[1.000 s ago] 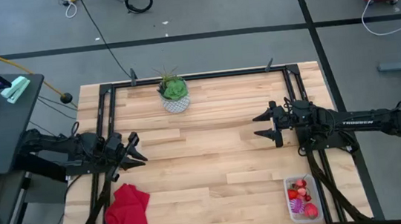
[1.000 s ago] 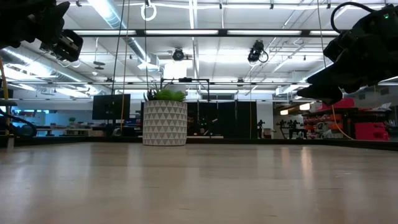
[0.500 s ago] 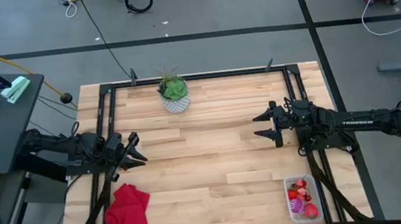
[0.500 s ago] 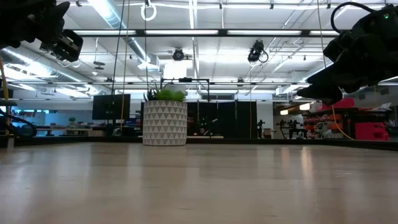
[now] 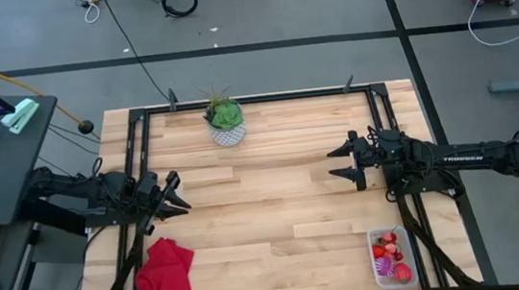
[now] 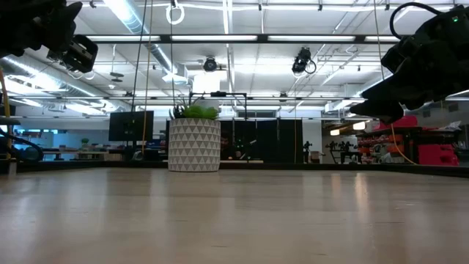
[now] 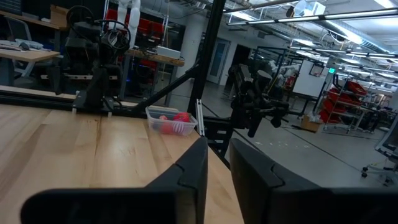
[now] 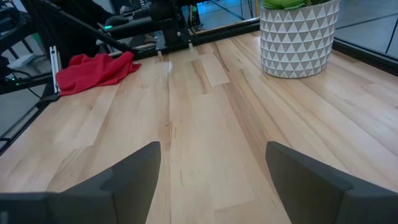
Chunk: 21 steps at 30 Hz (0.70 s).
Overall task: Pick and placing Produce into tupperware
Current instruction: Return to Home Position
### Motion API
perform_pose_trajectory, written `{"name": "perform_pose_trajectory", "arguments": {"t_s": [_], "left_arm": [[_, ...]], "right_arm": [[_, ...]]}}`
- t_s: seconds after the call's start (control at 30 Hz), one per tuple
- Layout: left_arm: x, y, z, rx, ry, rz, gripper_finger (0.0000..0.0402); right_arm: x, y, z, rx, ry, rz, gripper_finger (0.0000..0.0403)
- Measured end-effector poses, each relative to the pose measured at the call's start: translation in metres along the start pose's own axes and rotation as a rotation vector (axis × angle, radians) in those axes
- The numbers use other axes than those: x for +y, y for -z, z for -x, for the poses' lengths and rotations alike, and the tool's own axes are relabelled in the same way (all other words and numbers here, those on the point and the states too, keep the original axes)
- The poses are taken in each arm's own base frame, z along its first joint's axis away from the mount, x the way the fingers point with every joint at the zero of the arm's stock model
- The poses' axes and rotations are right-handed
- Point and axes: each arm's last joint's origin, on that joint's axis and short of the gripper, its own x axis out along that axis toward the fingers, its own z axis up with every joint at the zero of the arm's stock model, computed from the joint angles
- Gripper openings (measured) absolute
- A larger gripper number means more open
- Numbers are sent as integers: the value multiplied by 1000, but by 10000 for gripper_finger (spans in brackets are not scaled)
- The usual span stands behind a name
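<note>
Red produce (image 5: 391, 245) sits in the tub (image 5: 374, 260). We judge both arms home, left gripper (image 5: 180, 193) slightly parted, right gripper (image 5: 333, 165) wide, both empty. Nothing seems left to do.

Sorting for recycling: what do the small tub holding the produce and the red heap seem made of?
Small clear rectangular tub: likely thin plastic, since the red pieces show through its wall. Crumpled red heap: probably soft matte cloth, judging by its folds.
</note>
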Motion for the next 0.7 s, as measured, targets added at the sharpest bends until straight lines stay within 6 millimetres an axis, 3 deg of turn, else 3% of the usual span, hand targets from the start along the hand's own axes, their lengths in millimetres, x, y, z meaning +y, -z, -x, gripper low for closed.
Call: {"name": "perform_pose_trajectory", "arguments": {"t_s": [0.7], "left_arm": [[0, 0, 0, 0, 0, 0, 76]], "right_arm": [[0, 0, 0, 0, 0, 0, 300]]}}
